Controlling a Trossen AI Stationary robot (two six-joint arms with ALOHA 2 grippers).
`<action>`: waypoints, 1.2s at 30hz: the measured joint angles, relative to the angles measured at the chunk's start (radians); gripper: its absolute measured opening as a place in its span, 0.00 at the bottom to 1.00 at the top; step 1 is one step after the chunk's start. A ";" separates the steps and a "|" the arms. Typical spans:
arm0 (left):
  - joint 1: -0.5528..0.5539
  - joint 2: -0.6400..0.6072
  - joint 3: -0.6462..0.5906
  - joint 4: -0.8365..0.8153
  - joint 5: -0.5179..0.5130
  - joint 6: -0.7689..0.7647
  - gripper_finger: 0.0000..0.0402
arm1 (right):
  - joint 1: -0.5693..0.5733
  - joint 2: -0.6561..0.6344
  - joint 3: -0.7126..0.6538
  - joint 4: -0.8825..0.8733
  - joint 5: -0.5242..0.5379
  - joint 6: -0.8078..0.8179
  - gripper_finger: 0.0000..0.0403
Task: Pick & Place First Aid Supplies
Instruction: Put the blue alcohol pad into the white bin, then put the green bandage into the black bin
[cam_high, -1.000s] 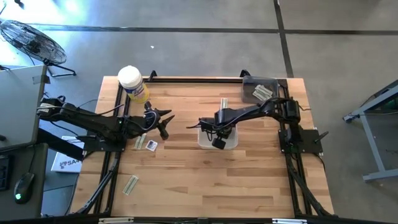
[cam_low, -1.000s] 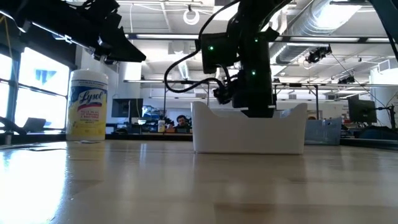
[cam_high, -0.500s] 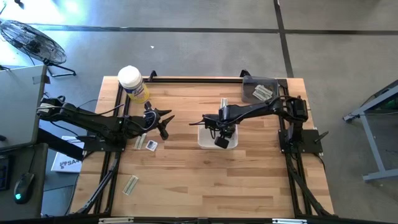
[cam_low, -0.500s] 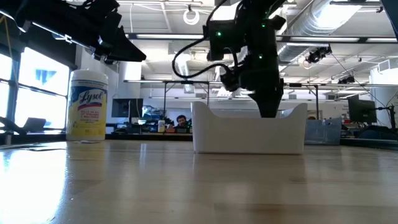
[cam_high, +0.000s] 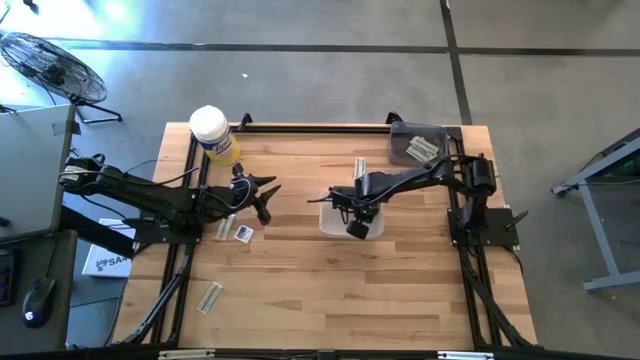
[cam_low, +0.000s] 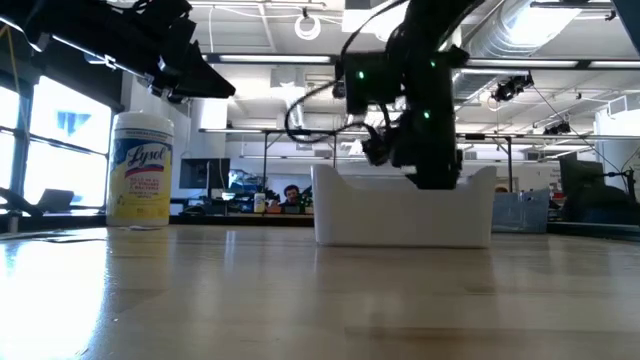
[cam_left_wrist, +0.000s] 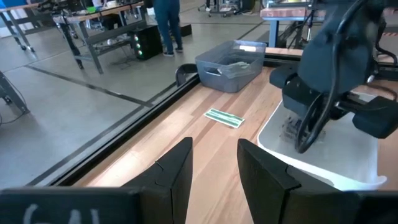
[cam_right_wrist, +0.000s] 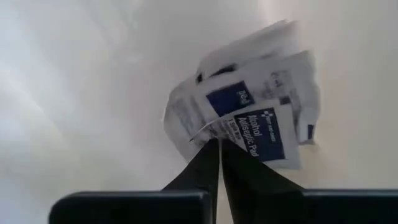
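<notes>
Right end effector sits as low inside the white tray at frame centre as a second ago, fingers near-closed over square packets printed "Alcohol" — not gripping. Left end effector, part-open and empty, unchanged at centre-left. Canister reads "Lysol".

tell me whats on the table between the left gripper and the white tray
Nothing: in the high view, only bare wood lies between the left gripper and the white tray. The packets sit nearer the front edge, off that line.
</notes>
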 joint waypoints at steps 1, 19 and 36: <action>0.000 0.000 0.000 0.000 0.000 0.000 0.31 | 0.004 -0.008 0.014 0.000 0.015 -0.006 0.04; 0.000 0.000 0.000 -0.001 0.000 0.000 0.31 | -0.013 -0.041 0.071 -0.051 0.080 -0.058 0.18; 0.000 0.000 0.000 -0.009 -0.010 0.005 0.31 | -0.204 -0.091 0.200 -0.075 0.159 -0.294 0.26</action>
